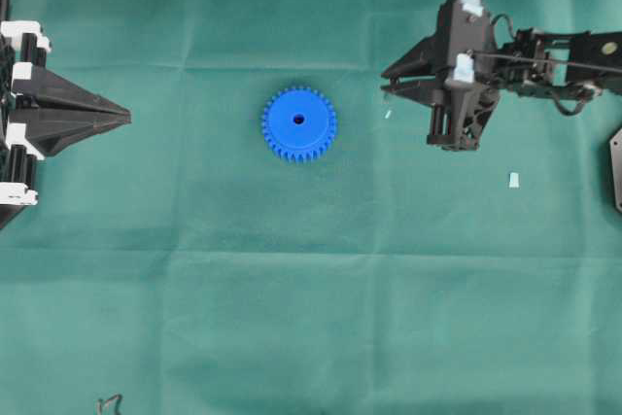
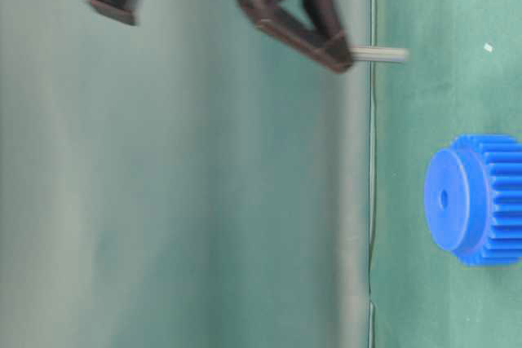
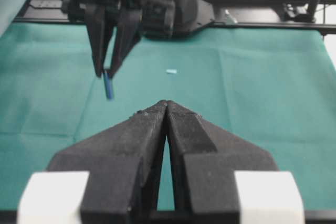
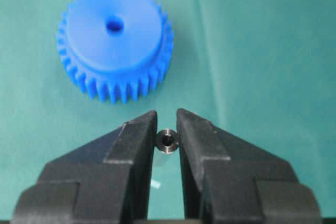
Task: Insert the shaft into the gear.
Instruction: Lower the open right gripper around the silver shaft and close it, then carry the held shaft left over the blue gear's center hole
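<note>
The right end effector (image 4: pixel 167 129) pinches the shaft (image 4: pixel 167 141) above the tabletop (image 1: pixel 311 318), apart from the gear (image 1: pixel 298 123) lying near its middle. The carrying step is in hand; next, I judge, the shaft must be lined up over the gear's hole and lowered. The left end effector (image 3: pixel 166 106) rests pressed together, empty, at the left edge.

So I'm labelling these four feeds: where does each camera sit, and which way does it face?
Overhead: above the table, looking straight down; gear, both hands.
Table-level: at cloth height, turned sideways; gear, right hand holding the pin.
Left wrist: on the left arm, facing across the table; left hand shut.
Right wrist: on the right arm; right hand gripping the pin.
Shared: right wrist and overhead both show the gear.
</note>
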You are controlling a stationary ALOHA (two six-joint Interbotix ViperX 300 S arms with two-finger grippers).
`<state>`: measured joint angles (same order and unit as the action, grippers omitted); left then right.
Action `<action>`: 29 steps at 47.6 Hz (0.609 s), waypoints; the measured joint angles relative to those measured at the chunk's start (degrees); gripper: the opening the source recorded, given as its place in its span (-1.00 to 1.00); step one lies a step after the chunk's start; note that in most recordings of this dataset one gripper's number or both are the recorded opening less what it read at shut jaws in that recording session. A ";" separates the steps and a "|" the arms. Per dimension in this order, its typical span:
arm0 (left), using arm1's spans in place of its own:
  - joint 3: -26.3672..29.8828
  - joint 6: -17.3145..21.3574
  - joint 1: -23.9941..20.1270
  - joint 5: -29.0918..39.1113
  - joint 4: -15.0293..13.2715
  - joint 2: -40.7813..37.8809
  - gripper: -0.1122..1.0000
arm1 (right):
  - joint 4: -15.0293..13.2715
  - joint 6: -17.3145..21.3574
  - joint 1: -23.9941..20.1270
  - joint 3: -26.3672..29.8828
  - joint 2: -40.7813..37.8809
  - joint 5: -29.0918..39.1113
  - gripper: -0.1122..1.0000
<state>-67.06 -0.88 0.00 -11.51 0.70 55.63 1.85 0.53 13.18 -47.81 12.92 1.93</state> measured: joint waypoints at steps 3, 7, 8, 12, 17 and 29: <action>0.00 0.00 0.00 0.09 0.00 -0.09 -0.80 | -0.44 0.00 0.00 0.35 0.88 1.23 -0.49; 0.00 0.00 0.00 0.09 0.00 -0.09 -0.80 | -0.62 -0.09 0.00 0.44 1.23 2.02 -0.49; 0.00 0.00 0.00 0.09 0.09 -0.09 -0.80 | -0.70 -0.09 0.00 0.44 1.32 2.11 -0.49; 0.00 0.00 0.00 0.18 0.00 -0.09 -0.80 | -0.70 0.00 0.00 0.44 1.23 2.29 -0.49; 0.00 0.00 0.00 0.18 0.09 0.00 -0.80 | -0.70 0.09 0.00 0.53 1.23 2.20 -0.49; 0.00 0.00 0.00 0.44 0.00 0.00 -0.80 | -0.62 0.35 -0.79 3.78 -1.41 1.23 -0.49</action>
<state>-67.06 -0.88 0.00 -11.07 0.70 55.63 1.23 0.88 12.39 -44.03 11.51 3.16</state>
